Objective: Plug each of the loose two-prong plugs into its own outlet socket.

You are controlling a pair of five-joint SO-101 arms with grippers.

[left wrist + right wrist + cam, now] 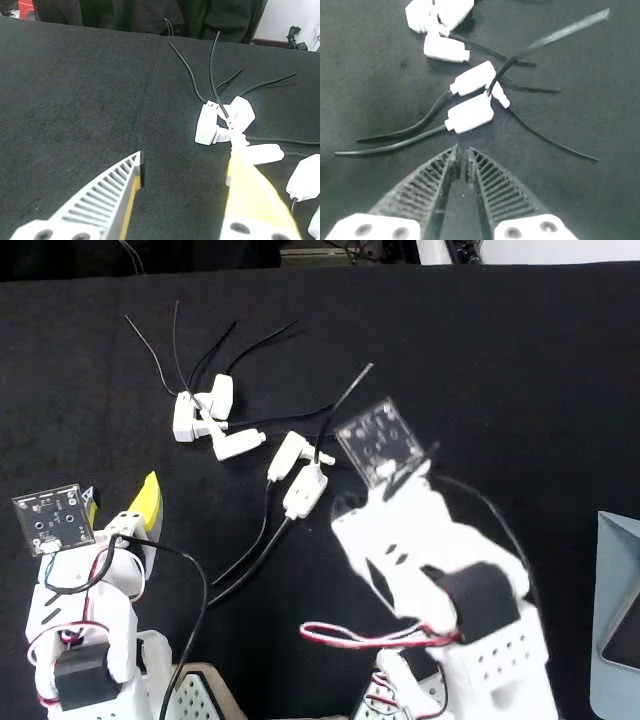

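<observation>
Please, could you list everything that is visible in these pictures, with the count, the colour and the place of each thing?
far cluster of white plastic plug pieces: three, white with thin black wires, touching each other at the far left of the table.
near pair of white plastic plug pieces: two, white with black wires, side by side near the table's middle, just ahead of the right gripper.
black cloth table cover: one, black, under everything.
pale grey-blue object: one, at the table's right edge, cut off by the picture.
left gripper: one, with one yellow finger, open and empty, at the near left.
right gripper: one, on the white arm, shut and empty, pointing at the near pair.
</observation>
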